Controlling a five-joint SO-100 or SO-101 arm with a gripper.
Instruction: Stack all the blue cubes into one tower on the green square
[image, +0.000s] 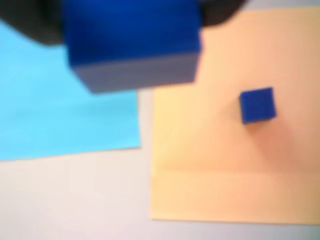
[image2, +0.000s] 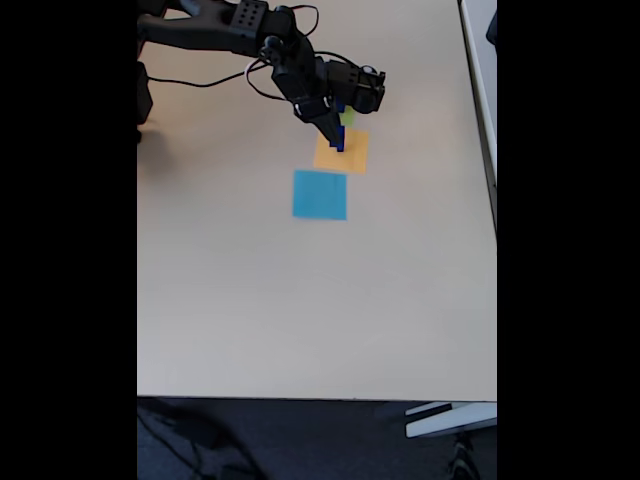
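Blurring blue cube between fingers

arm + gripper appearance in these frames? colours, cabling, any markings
In the fixed view the arm is all black, built of blocky segments, with thin black cables looping off it. The gripper is black too. No markings legible. The wrist view is blurred, showing just dark gripper parts of the arm.

in the wrist view a small cube stands alone on the orange square, with bare paper all round it. a large cube fills the upper left. the worktop lies open below the squares in the fixed view.
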